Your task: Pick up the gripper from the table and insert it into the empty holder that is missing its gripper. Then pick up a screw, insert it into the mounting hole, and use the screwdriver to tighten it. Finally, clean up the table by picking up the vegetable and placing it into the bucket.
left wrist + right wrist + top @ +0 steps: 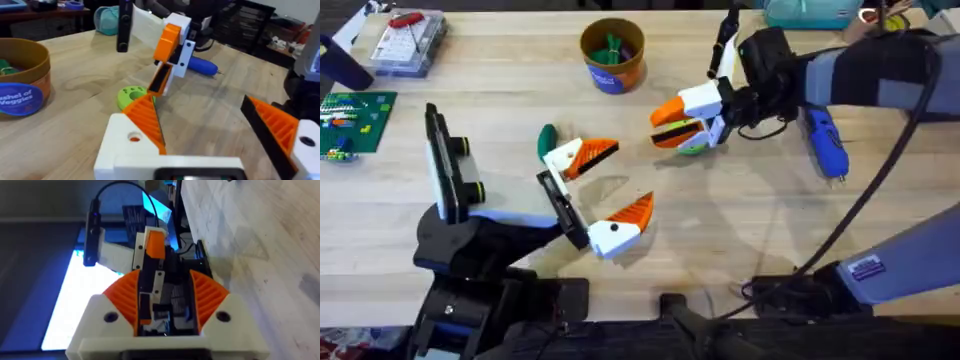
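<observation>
A lime-green round screw holder lies on the table, just under my right gripper. That gripper is turned on its side, its orange pads a little apart and empty, so it is open. My left gripper is wide open, with both white-and-orange fingers set on the black holder. It points toward the right gripper. A green vegetable lies behind the left gripper's far finger. The bucket stands at the back and holds green pieces. The blue screwdriver lies at the right.
A clear parts box and a green board sit at the far left. A black upright panel stands on the left arm. A teal object is at the back edge. Bare wood lies between the arms' bases.
</observation>
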{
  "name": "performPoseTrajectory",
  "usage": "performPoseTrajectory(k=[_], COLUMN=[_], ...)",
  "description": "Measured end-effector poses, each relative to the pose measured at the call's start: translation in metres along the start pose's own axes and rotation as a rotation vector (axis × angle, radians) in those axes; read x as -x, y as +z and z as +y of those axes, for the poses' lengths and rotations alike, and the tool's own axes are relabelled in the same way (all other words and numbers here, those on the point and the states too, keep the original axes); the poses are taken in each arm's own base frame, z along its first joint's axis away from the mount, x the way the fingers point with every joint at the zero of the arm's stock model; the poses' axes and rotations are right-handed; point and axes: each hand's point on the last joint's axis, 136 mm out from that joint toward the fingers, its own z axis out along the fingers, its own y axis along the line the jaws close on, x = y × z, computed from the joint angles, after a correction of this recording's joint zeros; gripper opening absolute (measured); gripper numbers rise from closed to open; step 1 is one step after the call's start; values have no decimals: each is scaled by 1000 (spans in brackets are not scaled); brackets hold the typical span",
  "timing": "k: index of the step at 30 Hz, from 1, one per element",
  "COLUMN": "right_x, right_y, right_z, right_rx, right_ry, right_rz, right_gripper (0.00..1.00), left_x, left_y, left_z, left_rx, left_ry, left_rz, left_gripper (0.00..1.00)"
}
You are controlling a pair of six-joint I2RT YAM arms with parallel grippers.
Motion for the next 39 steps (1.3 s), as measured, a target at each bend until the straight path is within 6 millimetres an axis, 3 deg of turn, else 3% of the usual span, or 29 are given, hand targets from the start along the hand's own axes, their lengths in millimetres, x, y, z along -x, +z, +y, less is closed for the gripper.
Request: performPoseTrajectory(k=[12, 17, 20, 39], right_x=[-15, -16, -17, -10], right_y=[27, 35, 37, 38], right_z=[4, -14, -21, -18], right_rx=[28, 28, 27, 29], right_ry=[-184, -150, -129, -127], right_rz=[90, 112, 118, 115], right_gripper=[497, 497, 497, 497], left_x=[-4, -5, -5, -5], left_y=[-1, -1, -1, -1], left_z=[-16, -20, -20, -21], left_rx=[-94, -118, -121, -127], left_ry=[55, 80, 84, 83], left_rz=[17, 19, 20, 21], left_gripper=[991, 991, 991, 991])
